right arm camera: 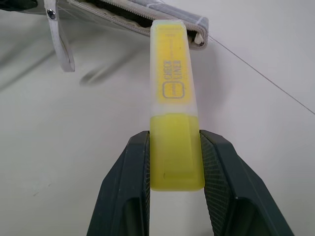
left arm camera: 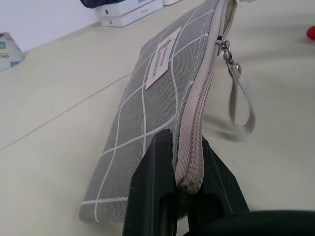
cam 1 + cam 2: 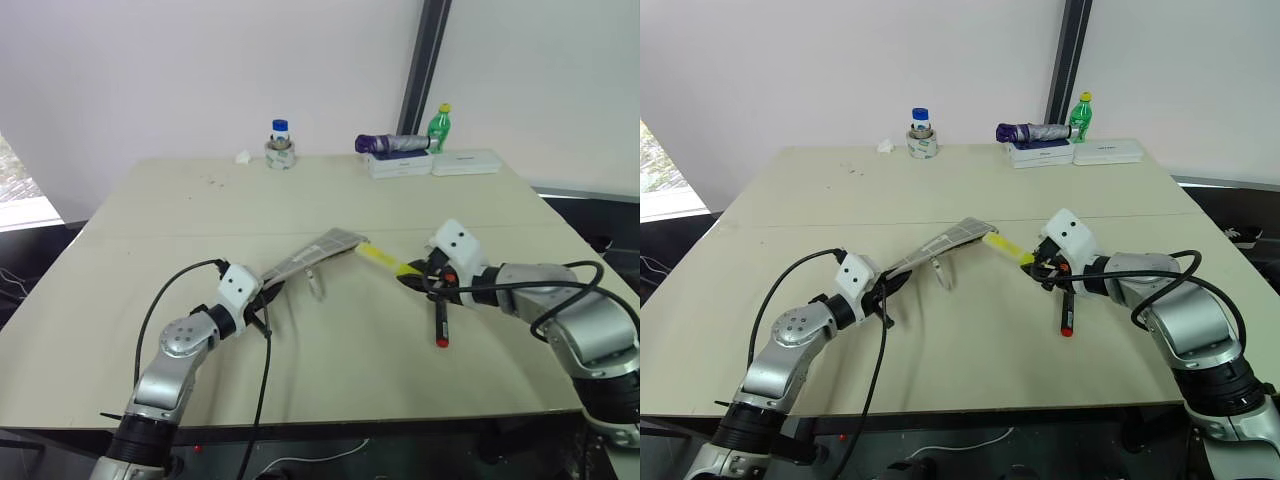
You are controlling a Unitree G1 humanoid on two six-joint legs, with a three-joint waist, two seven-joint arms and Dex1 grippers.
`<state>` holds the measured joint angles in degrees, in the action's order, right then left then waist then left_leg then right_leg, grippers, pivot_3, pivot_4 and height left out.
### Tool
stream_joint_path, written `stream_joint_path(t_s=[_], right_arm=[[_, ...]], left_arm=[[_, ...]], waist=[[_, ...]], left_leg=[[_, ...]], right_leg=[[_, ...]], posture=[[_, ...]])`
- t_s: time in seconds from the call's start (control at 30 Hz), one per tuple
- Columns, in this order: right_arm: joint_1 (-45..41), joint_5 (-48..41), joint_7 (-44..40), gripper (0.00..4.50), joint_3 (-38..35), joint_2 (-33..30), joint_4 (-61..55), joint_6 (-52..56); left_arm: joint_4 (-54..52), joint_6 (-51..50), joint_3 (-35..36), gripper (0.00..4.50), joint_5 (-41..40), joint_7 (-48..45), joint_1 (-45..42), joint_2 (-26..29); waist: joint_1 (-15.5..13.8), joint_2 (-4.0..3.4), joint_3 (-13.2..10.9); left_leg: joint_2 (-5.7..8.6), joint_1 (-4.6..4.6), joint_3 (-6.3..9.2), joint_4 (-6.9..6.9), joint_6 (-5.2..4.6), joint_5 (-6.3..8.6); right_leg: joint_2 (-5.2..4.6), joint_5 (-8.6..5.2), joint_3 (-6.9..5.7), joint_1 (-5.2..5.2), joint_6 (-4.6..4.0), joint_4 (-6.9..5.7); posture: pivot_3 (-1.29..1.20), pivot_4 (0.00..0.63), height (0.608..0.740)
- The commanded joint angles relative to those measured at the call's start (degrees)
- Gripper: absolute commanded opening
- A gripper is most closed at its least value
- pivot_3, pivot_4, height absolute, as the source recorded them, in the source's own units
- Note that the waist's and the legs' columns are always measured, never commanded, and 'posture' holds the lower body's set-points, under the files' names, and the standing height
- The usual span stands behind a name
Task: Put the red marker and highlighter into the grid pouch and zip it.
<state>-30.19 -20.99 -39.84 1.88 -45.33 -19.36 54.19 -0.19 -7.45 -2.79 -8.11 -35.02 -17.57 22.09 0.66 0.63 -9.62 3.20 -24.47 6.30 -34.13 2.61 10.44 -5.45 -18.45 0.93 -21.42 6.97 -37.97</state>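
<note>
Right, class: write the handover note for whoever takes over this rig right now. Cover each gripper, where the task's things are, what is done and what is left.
Left gripper: jaws shut on the zipper end of the grid pouch, holding it raised off the table.
Right gripper: jaws shut on the highlighter, its far tip at the pouch's open end, not yet inside.
Red marker: lying on the table below the right gripper, untouched.
Done: pouch lifted and opened, highlighter picked up and brought to the opening.
Left: push the highlighter in, pick up and insert the red marker, zip the pouch.
</note>
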Motion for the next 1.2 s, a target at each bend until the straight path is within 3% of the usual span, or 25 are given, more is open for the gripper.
stream_joint_path(t_s=[0.03,0.5,0.73,1.2], right_arm=[[-1.6,0.0,0.1,0.87,-0.5,0.4,-0.9,-1.0],[-1.9,0.1,-0.7,0.87,1.9,1.1,-2.0,-0.8],[-2.3,4.3,-5.9,0.87,9.7,-3.3,-4.2,-6.0],[-5.3,4.3,-9.8,0.87,12.3,-0.4,-3.2,-6.5]], left_arm=[[-2.6,-0.1,-0.1,0.0,-0.6,-0.5,0.3,0.2],[-4.0,1.5,-2.4,0.0,0.6,-3.6,1.0,1.2],[-3.9,4.1,-4.1,0.0,1.2,-7.1,0.6,3.2],[-3.6,9.9,-6.2,0.0,1.3,-15.5,0.7,7.7]], waist=[[0.0,0.0,0.0],[0.0,0.0,0.0],[0.0,0.0,0.0],[0.0,0.01,0.0]], left_leg=[[0.0,0.0,0.0,0.0,0.0,0.0],[0.0,0.0,0.0,0.0,0.0,0.0],[0.0,0.0,0.0,0.01,0.0,0.0],[0.0,-0.02,0.01,0.03,0.0,0.01]], right_leg=[[0.0,0.0,0.0,0.0,0.0,0.0],[0.0,0.0,0.0,0.0,0.0,0.0],[-0.01,0.0,-0.01,-0.01,0.0,0.02],[-0.06,0.0,0.0,-0.01,-0.01,0.08]], posture=[[0.0,0.15,0.74],[0.0,0.15,0.74],[0.0,0.15,0.74],[0.0,0.15,0.74]])
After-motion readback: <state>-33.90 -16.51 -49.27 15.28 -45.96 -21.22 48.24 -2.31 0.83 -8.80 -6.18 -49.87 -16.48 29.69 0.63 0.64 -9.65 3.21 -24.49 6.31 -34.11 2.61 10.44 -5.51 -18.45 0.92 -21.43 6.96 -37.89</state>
